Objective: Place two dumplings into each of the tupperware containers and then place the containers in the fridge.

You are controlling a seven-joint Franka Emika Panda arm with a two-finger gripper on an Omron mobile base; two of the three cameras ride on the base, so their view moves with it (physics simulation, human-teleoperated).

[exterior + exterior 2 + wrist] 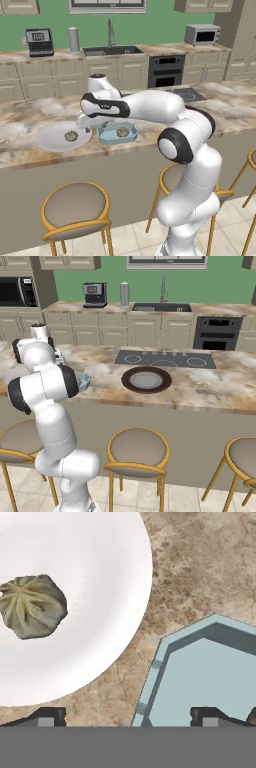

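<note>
1 dumpling in blue tupperware container

The arm is built of rounded, glossy white segments joined by dark, nearly black rings at the joints. A black band with small pale markings is seen on the forearm near the wrist. In the hand view, two small dark finger tips with pale grey insets are seen.

green wall, beige cabinets, marble island counter, round stools
</note>
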